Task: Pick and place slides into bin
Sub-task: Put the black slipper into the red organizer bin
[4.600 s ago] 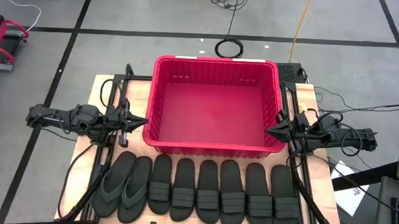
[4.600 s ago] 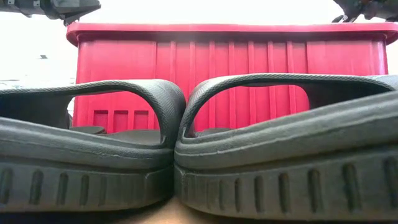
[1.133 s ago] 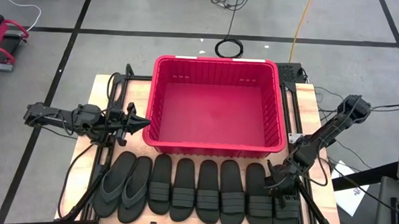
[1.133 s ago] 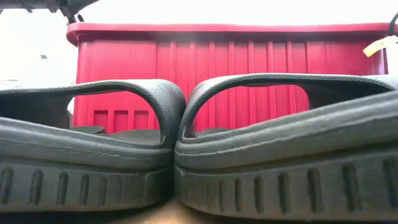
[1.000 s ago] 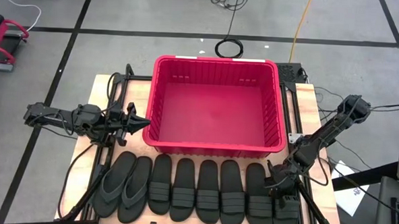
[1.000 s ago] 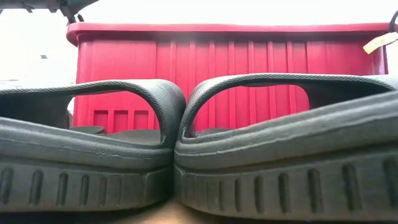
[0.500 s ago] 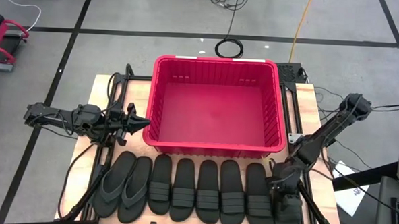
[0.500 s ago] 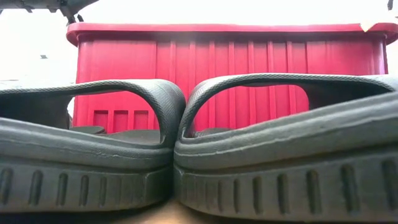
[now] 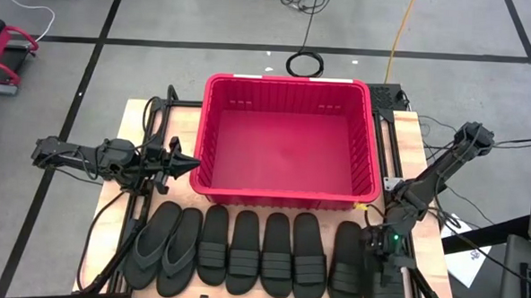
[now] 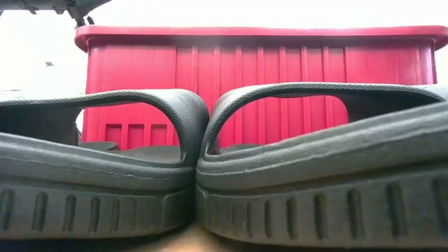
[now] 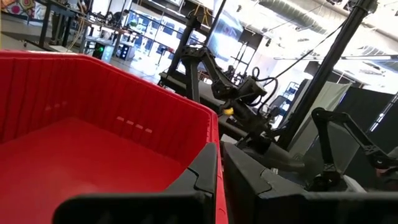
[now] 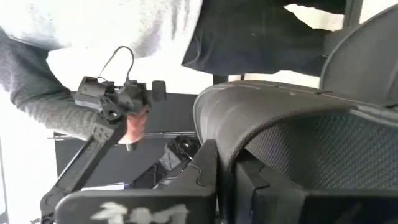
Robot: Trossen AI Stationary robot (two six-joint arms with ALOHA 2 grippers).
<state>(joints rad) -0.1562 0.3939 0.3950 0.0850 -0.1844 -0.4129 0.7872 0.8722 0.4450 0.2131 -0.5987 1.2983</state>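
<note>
Overhead: right gripper sits lower right of frame, clamped on the strap of the rightmost slide; remaining slides lie in a row along the bottom, below the red bin at center. Left gripper hangs mid-left, fingers together, just beside the bin wall. Low view: two slides fill the foreground, bin behind. Right wrist: fingers pinch the strap.

Grey floor crossed by black tape lines, coiled cable, yellow cord

Bin interior unobstructed from above
</note>
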